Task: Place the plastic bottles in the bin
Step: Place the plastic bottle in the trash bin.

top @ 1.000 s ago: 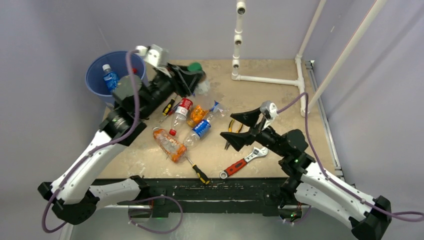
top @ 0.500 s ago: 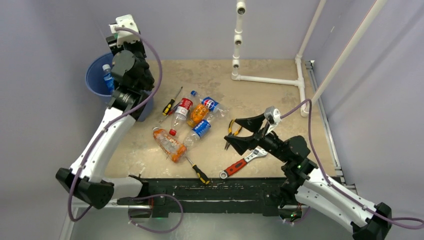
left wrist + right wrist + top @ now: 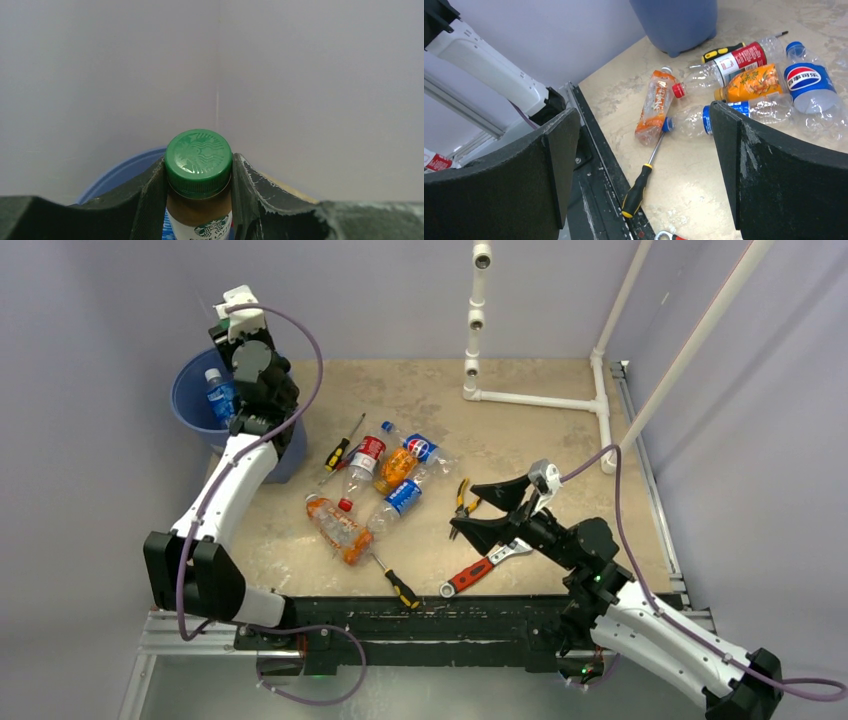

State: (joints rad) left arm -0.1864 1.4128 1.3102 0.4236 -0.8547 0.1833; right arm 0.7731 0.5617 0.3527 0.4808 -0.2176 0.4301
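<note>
My left gripper (image 3: 199, 172) is shut on a brown plastic bottle with a green cap (image 3: 198, 155). It holds the bottle up near the wall, above the rim of the blue bin (image 3: 125, 171). In the top view the left arm reaches over the bin (image 3: 195, 400), which holds a blue-labelled bottle (image 3: 218, 395). Several bottles lie mid-table: a red-labelled one (image 3: 362, 462), an orange one (image 3: 396, 468), a Pepsi one (image 3: 418, 448), a clear blue-labelled one (image 3: 400, 498) and a crushed orange one (image 3: 338, 528). My right gripper (image 3: 485, 508) hovers open and empty to their right.
Three screwdrivers (image 3: 340, 448) (image 3: 395, 582), pliers (image 3: 460, 502) and a red-handled wrench (image 3: 485, 565) lie among and beside the bottles. A white pipe frame (image 3: 540, 398) stands at the back right. The black rail (image 3: 594, 165) runs along the near edge.
My left arm has swung left from over the table to above the bin, carrying the green-capped bottle. The right arm has drifted slightly right and nearer, jaws still open.
</note>
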